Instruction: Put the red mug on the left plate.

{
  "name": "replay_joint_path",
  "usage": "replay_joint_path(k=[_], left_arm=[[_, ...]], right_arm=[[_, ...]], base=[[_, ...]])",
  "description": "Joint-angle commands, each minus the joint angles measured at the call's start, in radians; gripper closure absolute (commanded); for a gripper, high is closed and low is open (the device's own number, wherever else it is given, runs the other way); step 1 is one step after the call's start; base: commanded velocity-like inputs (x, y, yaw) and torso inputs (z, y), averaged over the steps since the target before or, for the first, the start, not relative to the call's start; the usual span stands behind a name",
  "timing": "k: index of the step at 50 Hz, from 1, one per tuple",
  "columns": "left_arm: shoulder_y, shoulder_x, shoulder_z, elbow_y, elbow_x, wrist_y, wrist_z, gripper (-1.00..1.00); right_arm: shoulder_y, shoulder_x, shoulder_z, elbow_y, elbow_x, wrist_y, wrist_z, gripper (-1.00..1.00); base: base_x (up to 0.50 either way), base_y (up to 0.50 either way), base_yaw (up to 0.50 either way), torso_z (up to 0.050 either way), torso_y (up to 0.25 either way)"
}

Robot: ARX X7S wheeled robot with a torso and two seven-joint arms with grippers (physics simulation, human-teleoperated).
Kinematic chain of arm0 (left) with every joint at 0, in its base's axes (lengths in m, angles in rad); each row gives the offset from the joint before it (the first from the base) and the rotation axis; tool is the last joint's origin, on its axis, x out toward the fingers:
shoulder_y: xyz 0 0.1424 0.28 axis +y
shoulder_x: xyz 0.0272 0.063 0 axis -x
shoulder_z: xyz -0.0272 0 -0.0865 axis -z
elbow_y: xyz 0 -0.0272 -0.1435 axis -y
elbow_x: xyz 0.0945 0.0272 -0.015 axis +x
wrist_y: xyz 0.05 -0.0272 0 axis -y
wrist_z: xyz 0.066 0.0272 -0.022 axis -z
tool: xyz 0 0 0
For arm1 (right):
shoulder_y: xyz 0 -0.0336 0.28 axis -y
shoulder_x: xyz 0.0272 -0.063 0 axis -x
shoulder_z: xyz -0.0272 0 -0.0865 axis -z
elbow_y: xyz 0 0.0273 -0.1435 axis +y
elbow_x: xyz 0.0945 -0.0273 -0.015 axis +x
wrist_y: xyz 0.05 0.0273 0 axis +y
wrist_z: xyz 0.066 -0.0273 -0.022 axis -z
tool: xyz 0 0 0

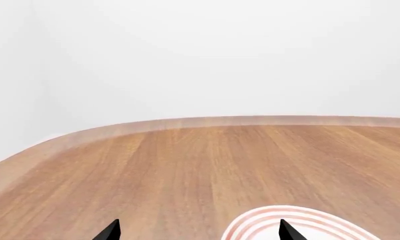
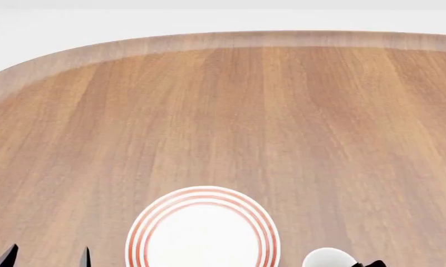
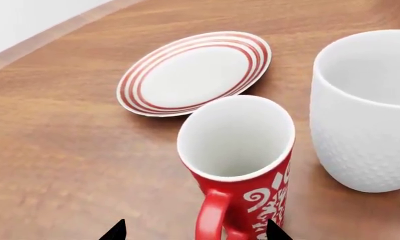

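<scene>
The red mug (image 3: 243, 160) stands upright on the wooden table, white inside, its loop handle (image 3: 209, 217) turned toward the right wrist camera. My right gripper (image 3: 193, 232) is open, and the handle and lower body of the mug lie between its tips. A white plate with red rings (image 3: 193, 72) lies just beyond the mug, and it also shows in the head view (image 2: 200, 231) and the left wrist view (image 1: 299, 222). It is the only plate in view. My left gripper (image 1: 198, 232) is open and empty, low over the table beside the plate's left side (image 2: 48, 257).
A larger white mug (image 3: 366, 110) stands close beside the red mug. A white rounded rim (image 2: 329, 258) shows at the head view's bottom edge, and I cannot tell which mug it is. The table's raised edge (image 2: 223, 40) curves round the far side. The yellow mug is out of view.
</scene>
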Motion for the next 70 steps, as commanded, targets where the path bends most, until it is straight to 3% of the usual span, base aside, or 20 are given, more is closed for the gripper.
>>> replay_joint_path(k=[1, 25, 26, 48, 70], left_arm=[[0.000, -0.003, 0.002, 0.001, -0.002, 0.001, -0.005, -1.00], [-0.002, -0.009, 0.007, -0.001, -0.006, 0.006, -0.012, -1.00], [-0.002, -0.009, 0.007, -0.001, -0.007, 0.007, -0.012, -1.00], [-0.004, -0.013, 0.013, -0.001, -0.012, 0.009, -0.018, -1.00], [-0.004, -0.020, 0.014, 0.003, -0.019, 0.011, -0.026, -1.00]], right_arm=[[0.012, 0.000, -0.003, 0.030, 0.009, -0.010, -0.006, -1.00], [0.028, 0.000, -0.014, 0.073, 0.021, -0.029, -0.010, -1.00], [0.026, 0.000, -0.015, 0.068, 0.022, -0.028, -0.007, 1.00], [-0.006, 0.016, -0.046, -0.035, 0.028, 0.005, 0.022, 1.00], [-0.088, 0.091, -0.232, -0.401, -0.117, 0.036, -0.020, 1.00]], base=[[0.00, 0.00, 0.00, 0.000, 0.000], [0.00, 0.00, 0.00, 0.000, 0.000], [0.00, 0.00, 0.00, 0.000, 0.000], [0.00, 0.00, 0.00, 0.000, 0.001], [0.00, 0.00, 0.00, 0.000, 0.000]])
